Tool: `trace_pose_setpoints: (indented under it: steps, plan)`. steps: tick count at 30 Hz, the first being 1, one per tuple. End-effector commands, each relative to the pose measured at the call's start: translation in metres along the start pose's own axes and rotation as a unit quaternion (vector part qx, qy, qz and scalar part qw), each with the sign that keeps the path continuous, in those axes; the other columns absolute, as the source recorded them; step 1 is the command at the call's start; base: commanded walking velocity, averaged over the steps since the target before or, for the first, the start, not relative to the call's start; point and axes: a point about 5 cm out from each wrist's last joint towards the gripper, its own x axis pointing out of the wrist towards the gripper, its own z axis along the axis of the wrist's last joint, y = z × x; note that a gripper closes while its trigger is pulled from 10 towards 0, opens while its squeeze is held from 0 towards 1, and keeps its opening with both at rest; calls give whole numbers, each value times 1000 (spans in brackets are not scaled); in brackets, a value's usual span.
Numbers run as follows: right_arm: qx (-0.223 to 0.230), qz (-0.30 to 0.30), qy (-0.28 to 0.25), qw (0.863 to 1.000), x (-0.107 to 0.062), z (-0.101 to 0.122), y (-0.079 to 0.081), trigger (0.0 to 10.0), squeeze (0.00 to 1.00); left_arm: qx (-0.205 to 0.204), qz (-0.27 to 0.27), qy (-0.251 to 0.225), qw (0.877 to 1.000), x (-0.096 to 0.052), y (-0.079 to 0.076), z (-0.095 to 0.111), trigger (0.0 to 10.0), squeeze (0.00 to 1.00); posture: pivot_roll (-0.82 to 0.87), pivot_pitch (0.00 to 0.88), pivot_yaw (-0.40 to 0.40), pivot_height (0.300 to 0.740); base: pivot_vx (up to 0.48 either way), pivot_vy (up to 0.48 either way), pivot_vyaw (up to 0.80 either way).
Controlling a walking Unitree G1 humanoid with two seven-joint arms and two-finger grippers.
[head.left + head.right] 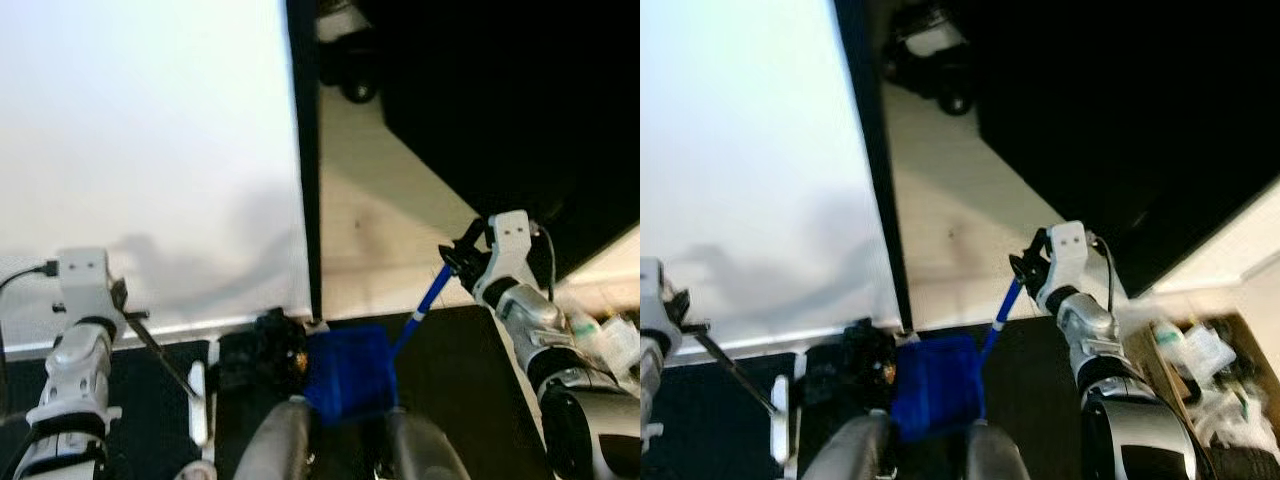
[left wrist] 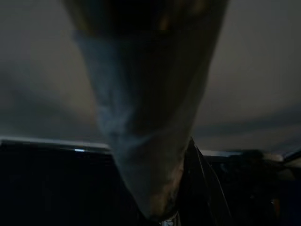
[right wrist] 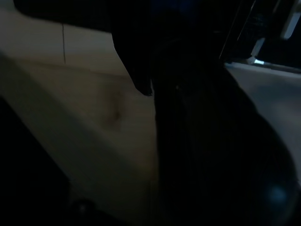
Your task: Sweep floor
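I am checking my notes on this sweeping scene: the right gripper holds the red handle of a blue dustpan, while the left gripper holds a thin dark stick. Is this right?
Not quite. The handle is blue, not red, as the left eye view shows. Otherwise correct: the right gripper holds it above the blue dustpan, and the left gripper holds the thin dark stick.

The right wrist view is almost black; one dark finger shows against pale floor, the rest unreadable. In the left wrist view a blurred grey shape covers the middle, too soft to identify. The blue dustpan is in plain view in front of the robot's legs. Clutter at the right edge is cut off and too small to name.
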Motion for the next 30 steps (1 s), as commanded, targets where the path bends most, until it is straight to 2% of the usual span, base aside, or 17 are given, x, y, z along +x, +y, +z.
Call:
trace_pose_setpoints:
  steps: [1,4,7,11,15,19,21,30]
  plan:
    - [10,2,3,1000,-2,-4,0,10000,0,0,-9,19,1000,-2,-3,-8,10000,0,93,70,-13,740,0,0,794]
    - [6,-2,7,1000,-5,-6,-4,10000,0,0,-17,19,1000,-2,-5,-7,10000,0,93,76,-12,740,0,0,798]
    - [36,-20,5,999,-8,-7,-10,10000,0,-5,-22,20,1000,-1,-7,-7,10000,0,92,78,-12,740,0,0,0]
    - [30,-22,11,999,-10,-8,-13,10000,0,-4,-30,19,999,1,-13,-5,10000,0,91,83,-12,740,0,0,0]
    - [29,-21,14,999,-12,-8,-15,10000,0,-2,-41,18,999,4,-21,-2,10000,0,86,85,-11,740,0,-344,0]
    - [28,-19,14,999,-12,-7,-16,10000,0,-1,-43,17,999,4,-23,-2,10000,0,85,85,-10,740,0,-470,0]
    - [21,-6,10,1000,-12,0,-20,10000,0,-14,-27,13,999,5,-21,0,10000,0,88,88,-16,740,0,0,0]
    - [5,77,18,997,-12,18,-23,10000,0,10,-24,-5,1000,6,-13,9,10000,0,81,93,-20,740,0,0,0]
